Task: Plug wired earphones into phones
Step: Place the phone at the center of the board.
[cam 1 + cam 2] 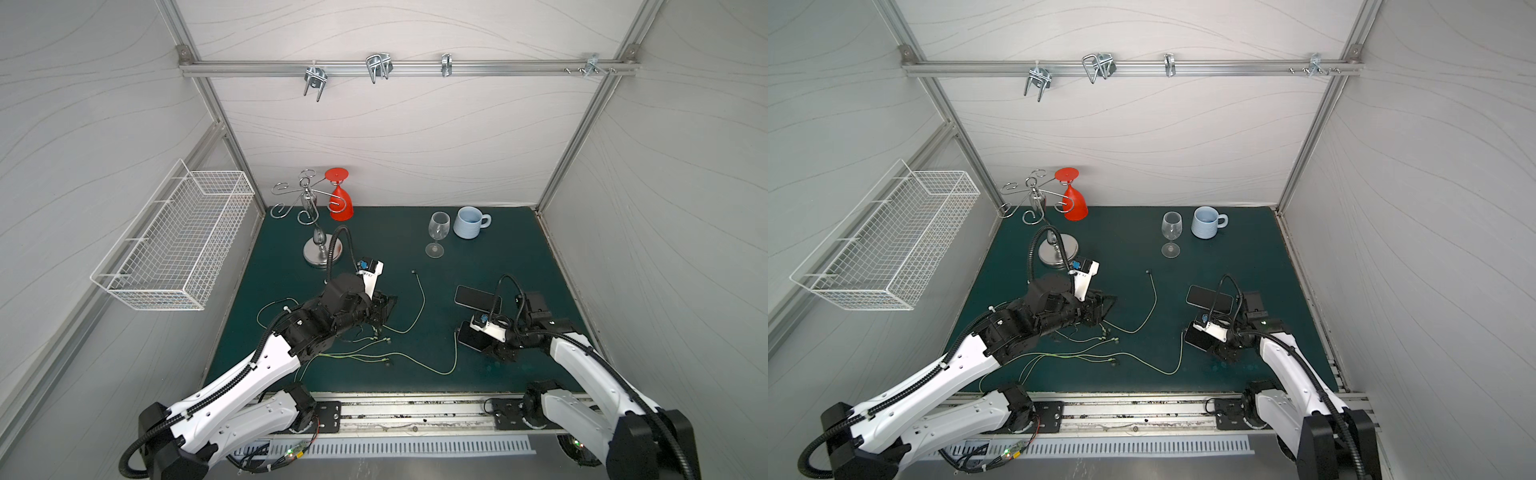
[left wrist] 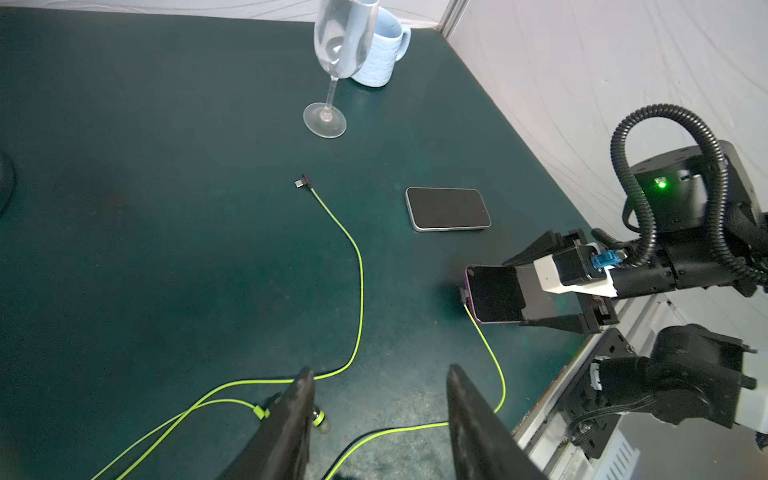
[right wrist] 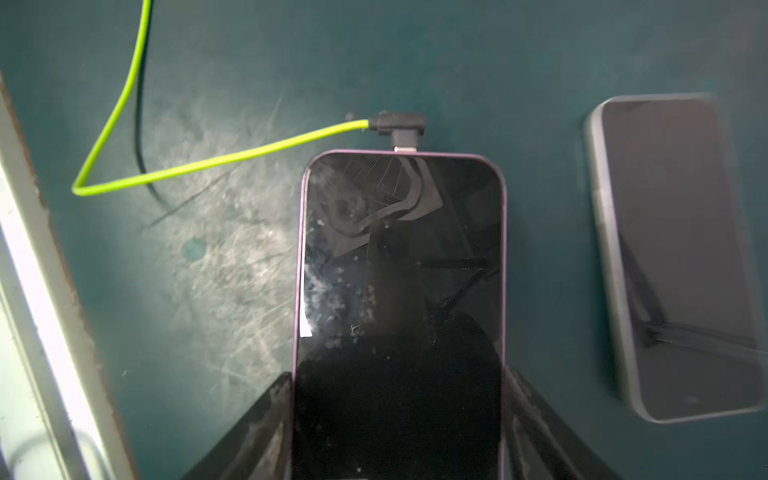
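Top views show both arms stretched low over the green counter (image 1: 478, 257). The left arm (image 1: 266, 365) reaches forward toward the middle, wrist near level. The right arm (image 1: 569, 353) bends inward at the near right corner.

Left wrist view: the left pincer (image 2: 380, 370) hangs spread and empty just above the yellow-green cords (image 2: 360, 270), seemingly free to fetch the loose plug (image 2: 302, 181). That plug lies on the counter, well apart from the unplugged silver phone (image 2: 448, 208), which lies flat.

Right wrist view: the right pincer (image 3: 397, 374) pinches the purple phone (image 3: 401, 249) by its long edges, probably bracing it. The angled plug (image 3: 401, 131) sits in the phone's end, a sliver of metal showing, its cord (image 3: 232, 156) slack.
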Controlling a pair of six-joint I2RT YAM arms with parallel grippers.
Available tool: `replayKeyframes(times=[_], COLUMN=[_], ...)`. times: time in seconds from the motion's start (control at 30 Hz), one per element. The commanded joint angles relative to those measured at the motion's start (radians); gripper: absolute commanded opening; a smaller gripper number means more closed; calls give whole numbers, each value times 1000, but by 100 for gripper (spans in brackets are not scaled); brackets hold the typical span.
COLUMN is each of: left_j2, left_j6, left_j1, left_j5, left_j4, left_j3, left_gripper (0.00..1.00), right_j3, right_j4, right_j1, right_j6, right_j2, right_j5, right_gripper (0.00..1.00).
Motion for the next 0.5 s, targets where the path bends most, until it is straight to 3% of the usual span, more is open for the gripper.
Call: replayKeyframes(times=[0.0, 0.17, 0.37, 0.47], left_j2=[-22, -20, 5, 16], left_j6=[-14, -24, -73, -80], left_j1=[0, 0, 0, 0], left_j5=[-49, -44, -139, -149], left_j4=[-20, -44, -120, -137], left_j3=[-8, -13, 1, 13], left_gripper=[52, 52, 52, 53], right_j3=[-10, -9, -3, 4], right_j4=[53, 81, 89, 85], right_j1=[5, 18, 66, 79], right_j6=[-36, -45, -57, -54], right_j2=[16, 82, 168, 171], right_j5=[-13, 19, 74, 89], right_gripper=[49, 54, 64, 83])
